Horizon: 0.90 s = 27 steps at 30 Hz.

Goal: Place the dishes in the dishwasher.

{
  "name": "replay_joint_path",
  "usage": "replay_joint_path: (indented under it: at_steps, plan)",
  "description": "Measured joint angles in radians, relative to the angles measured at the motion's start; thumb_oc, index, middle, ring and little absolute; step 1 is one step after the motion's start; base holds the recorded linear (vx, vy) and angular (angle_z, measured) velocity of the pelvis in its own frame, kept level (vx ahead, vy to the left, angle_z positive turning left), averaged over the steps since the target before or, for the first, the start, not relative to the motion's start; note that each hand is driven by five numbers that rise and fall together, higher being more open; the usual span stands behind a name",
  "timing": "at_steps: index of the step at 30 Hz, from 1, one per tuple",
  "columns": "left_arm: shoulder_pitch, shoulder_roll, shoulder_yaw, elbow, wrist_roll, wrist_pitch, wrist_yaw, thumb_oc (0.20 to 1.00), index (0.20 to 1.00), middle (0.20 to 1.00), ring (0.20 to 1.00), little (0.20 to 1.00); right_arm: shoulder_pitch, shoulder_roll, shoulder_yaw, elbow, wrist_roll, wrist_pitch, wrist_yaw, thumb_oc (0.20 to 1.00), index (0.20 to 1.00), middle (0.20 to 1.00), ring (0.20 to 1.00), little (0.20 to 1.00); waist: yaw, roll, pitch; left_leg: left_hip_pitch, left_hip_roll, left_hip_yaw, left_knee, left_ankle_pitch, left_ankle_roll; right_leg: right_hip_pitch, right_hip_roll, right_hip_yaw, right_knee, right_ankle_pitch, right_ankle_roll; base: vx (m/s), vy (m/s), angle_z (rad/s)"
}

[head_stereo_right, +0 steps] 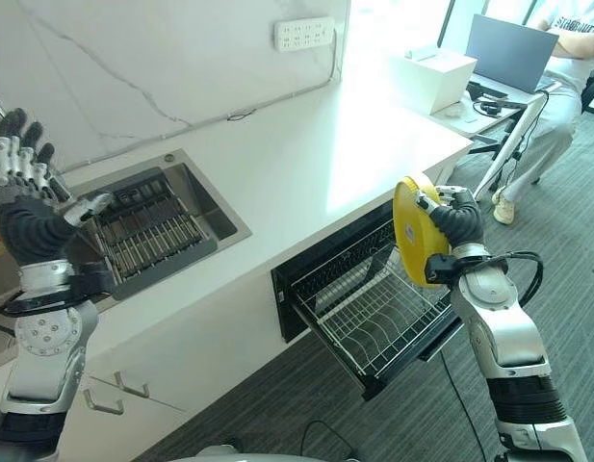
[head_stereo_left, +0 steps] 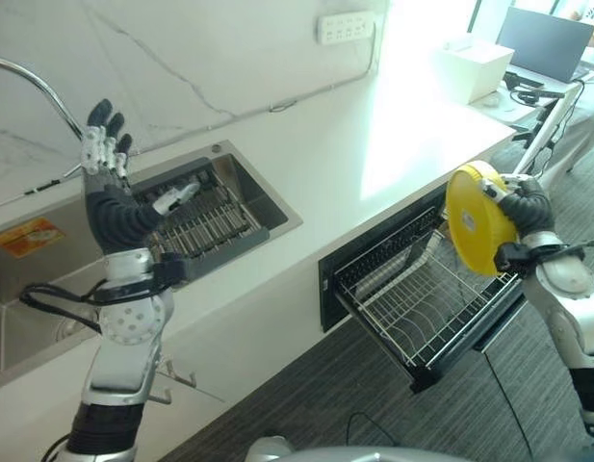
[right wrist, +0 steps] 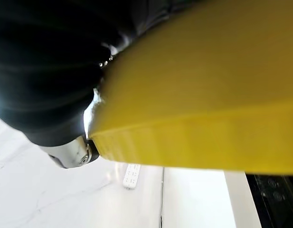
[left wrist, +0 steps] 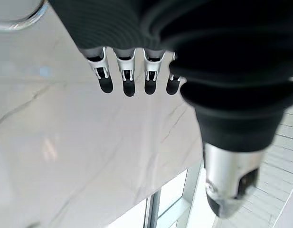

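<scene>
Yellow plate (head_stereo_left: pixel 479 218) stands on edge in the right robot hand (head_stereo_left: pixel 521 202) at frame right, probably to slot into the dishwasher rack (head_stereo_left: pixel 424 298) below, while the left robot hand (head_stereo_left: pixel 106 149) is raised wide, empty.

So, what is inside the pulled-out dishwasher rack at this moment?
The dishwasher rack shows only bare wire tines, with no dish in it. The yellow plate is shut in the right robot hand above the rack's right end and hides a small part of it.

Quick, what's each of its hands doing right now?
Left hand: open, fingers straight, raised above the sink, holding nothing.
Right hand: closed on a yellow plate, held on edge over the dishwasher rack.
</scene>
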Motion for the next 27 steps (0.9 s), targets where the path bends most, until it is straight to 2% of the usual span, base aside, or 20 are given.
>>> replay_joint_path:
  at_steps: [8, 10, 15, 17, 18, 20, 22, 23, 25, 27]
  plan:
    - [0.006, 0.004, 0.038, -0.007, 0.0, -0.008, 0.008, 1.0, 1.0, 1.0, 1.0, 1.0, 0.027, -0.016, 0.004, 0.002, -0.093, 0.012, 0.035, 0.2, 0.2, 0.2, 0.2, 0.2, 0.002, -0.001, -0.004, 0.0, -0.002, 0.0, 0.0, 0.0, 0.0, 0.0, 0.0, 0.001, 0.0, 0.0, 0.0, 0.0, 0.0, 0.0]
    - [0.006, 0.004, 0.033, -0.008, 0.0, -0.009, -0.031, 1.0, 1.0, 1.0, 1.0, 1.0, 0.028, -0.016, 0.01, 0.028, -0.126, 0.019, 0.045, 0.2, 0.2, 0.2, 0.2, 0.2, 0.002, -0.003, -0.007, 0.0, -0.002, 0.0, 0.0, 0.0, 0.0, 0.0, 0.0, 0.001, 0.0, 0.0, 0.0, 0.01, -0.018, 0.0]
    - [0.012, 0.005, -0.052, -0.008, -0.009, -0.014, -0.238, 1.0, 1.0, 1.0, 1.0, 1.0, 0.03, -0.015, 0.014, 0.071, -0.162, 0.02, 0.045, 0.2, 0.2, 0.2, 0.2, 0.2, 0.005, -0.005, -0.009, 0.0, -0.002, 0.0, 0.001, 0.0, 0.0, 0.0, 0.0, 0.001, 0.0, 0.0, 0.0, 0.0, -0.006, 0.0]
    - [0.044, 0.006, -0.107, -0.013, -0.019, -0.023, -0.365, 1.0, 1.0, 1.0, 1.0, 1.0, 0.033, -0.015, 0.014, 0.071, -0.162, 0.02, 0.045, 0.2, 0.2, 0.2, 0.2, 0.2, 0.003, -0.004, -0.009, 0.0, -0.002, 0.002, 0.0, 0.0, 0.0, -0.002, 0.0, 0.002, 0.0, 0.0, 0.0, 0.0, 0.0, 0.0]
    - [0.073, 0.018, -0.157, -0.019, -0.048, -0.024, -0.48, 1.0, 1.0, 1.0, 1.0, 1.0, 0.042, -0.015, 0.014, 0.073, -0.164, 0.016, 0.045, 0.2, 0.2, 0.2, 0.2, 0.2, 0.003, -0.004, -0.009, -0.001, -0.001, 0.004, 0.0, 0.0, 0.0, -0.003, 0.0, 0.003, 0.0, 0.0, 0.0, 0.0, 0.0, 0.0]
    - [0.102, 0.051, -0.218, -0.029, -0.09, 0.0, -0.599, 1.0, 1.0, 1.0, 1.0, 1.0, 0.045, -0.015, 0.016, 0.094, -0.167, 0.009, 0.045, 0.2, 0.2, 0.2, 0.2, 0.2, 0.003, -0.004, -0.01, -0.001, -0.001, 0.006, 0.0, 0.0, 0.0, -0.004, -0.001, 0.004, 0.0, 0.0, 0.0, -0.02, -0.001, -0.01]
    - [0.121, 0.114, -0.299, -0.027, -0.129, 0.056, -0.735, 1.0, 1.0, 1.0, 1.0, 1.0, 0.041, -0.016, 0.022, 0.146, -0.173, -0.011, 0.046, 0.2, 0.2, 0.2, 0.2, 0.2, 0.003, -0.003, -0.01, -0.002, 0.001, 0.009, 0.0, 0.0, 0.0, -0.008, -0.001, 0.007, 0.0, 0.001, 0.001, -0.03, 0.006, -0.03]
    - [0.123, 0.129, -0.314, -0.027, -0.135, 0.067, -0.754, 1.0, 1.0, 1.0, 1.0, 1.0, 0.041, -0.017, 0.024, 0.153, -0.175, -0.014, 0.046, 0.2, 0.2, 0.2, 0.2, 0.2, 0.003, -0.002, -0.01, -0.003, 0.002, 0.01, 0.0, 0.0, 0.0, -0.009, -0.001, 0.007, 0.0, 0.001, 0.001, -0.02, 0.008, -0.06]
    - [0.16, 0.214, -0.361, -0.021, -0.204, 0.136, -0.868, 1.0, 1.0, 1.0, 1.0, 1.0, 0.04, -0.046, 0.075, 0.183, -0.178, -0.032, 0.046, 0.2, 0.2, 0.2, 0.2, 0.2, 0.0, 0.007, -0.013, -0.005, 0.002, 0.017, -0.001, 0.0, 0.0, -0.017, -0.002, 0.016, 0.0, 0.003, 0.001, -0.02, 0.008, -0.09]
    - [0.171, 0.219, -0.364, 0.031, -0.242, 0.181, -0.926, 1.0, 1.0, 1.0, 1.0, 1.0, 0.036, -0.062, 0.105, 0.212, -0.179, -0.051, 0.043, 0.2, 0.2, 0.2, 0.2, 0.2, 0.0, 0.023, -0.016, -0.005, 0.002, 0.019, -0.002, 0.0, 0.0, -0.018, -0.003, 0.017, 0.0, 0.004, 0.001, -0.01, 0.003, -0.03]
